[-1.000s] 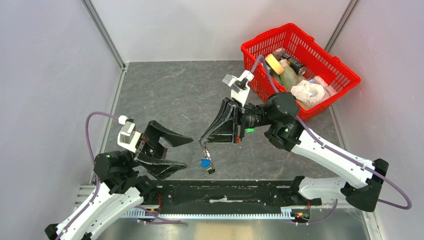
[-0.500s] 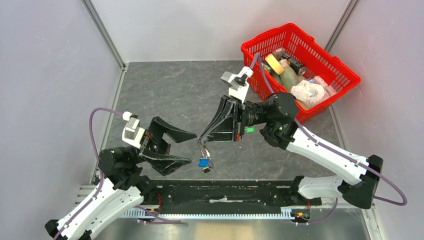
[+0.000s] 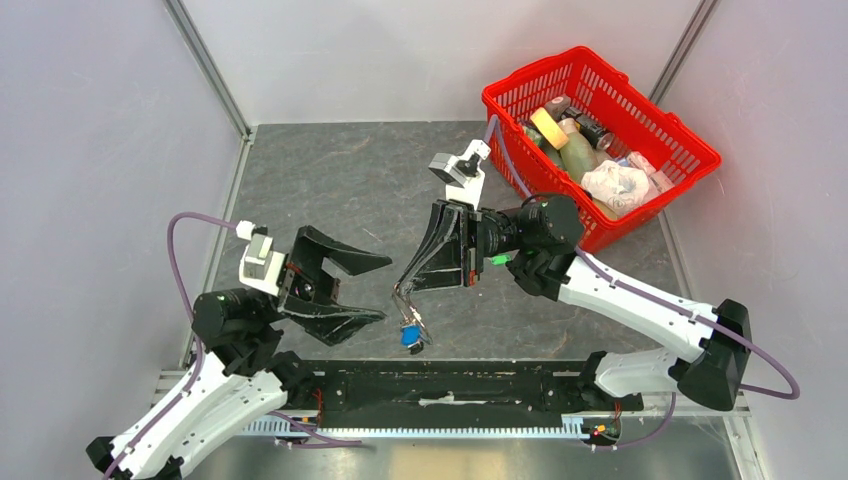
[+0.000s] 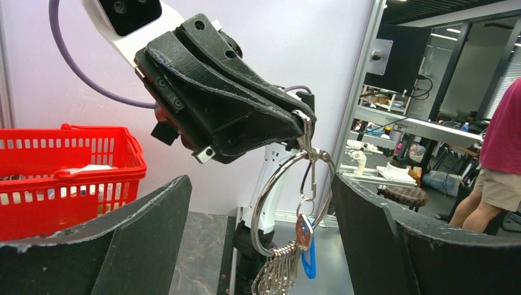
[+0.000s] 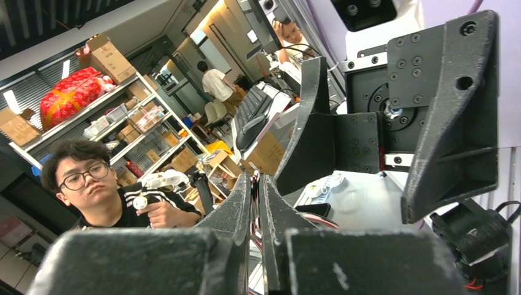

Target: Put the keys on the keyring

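Observation:
My right gripper (image 3: 399, 289) is shut on the top of the keyring (image 3: 404, 302) and holds it in the air above the table's near edge. In the left wrist view the keyring (image 4: 258, 215) is a large silver ring hanging from the right gripper (image 4: 304, 120). A bunch of silver keys (image 4: 278, 270) and a blue piece (image 4: 308, 258) hang on it; they also show in the top view (image 3: 410, 336). My left gripper (image 3: 386, 290) is open and empty. Its fingers stand either side of the hanging ring, apart from it (image 4: 259, 181). In the right wrist view the right gripper (image 5: 257, 178) hides the ring.
A red basket (image 3: 650, 102) with several bottles and packets stands at the back right, and it shows in the left wrist view (image 4: 61, 160). The black rail (image 3: 450, 385) between the arm bases lies just below the hanging keys. Grey walls close both sides.
My left gripper has shifted a little up and toward the back of the table. The right gripper has turned slightly and the keys hang a little lower. Both grips are unchanged.

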Available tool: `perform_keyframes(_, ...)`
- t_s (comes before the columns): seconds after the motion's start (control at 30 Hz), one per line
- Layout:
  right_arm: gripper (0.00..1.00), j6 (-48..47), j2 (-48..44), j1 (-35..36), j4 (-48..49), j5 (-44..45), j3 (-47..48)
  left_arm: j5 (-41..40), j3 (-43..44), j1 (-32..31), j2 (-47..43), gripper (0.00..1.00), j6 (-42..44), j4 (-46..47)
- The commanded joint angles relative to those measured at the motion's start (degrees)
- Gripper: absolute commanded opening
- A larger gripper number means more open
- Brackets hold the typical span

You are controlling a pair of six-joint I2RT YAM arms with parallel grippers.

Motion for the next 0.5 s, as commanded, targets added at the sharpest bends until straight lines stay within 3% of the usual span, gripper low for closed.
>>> perform_keyframes(0.0, 0.00, 4.2, 0.0, 0.4, 8.1, -0.3, -0.1, 1.7, 1.9, 0.2, 1.8, 0.91, 2.7, 3.2)
perform_keyframes(0.47, 0.00, 8.0, 2.2, 0.4, 11.8, -0.3, 1.1, 10.6, 2.2, 0.2, 7.2, 0.91, -3.5, 15.4)
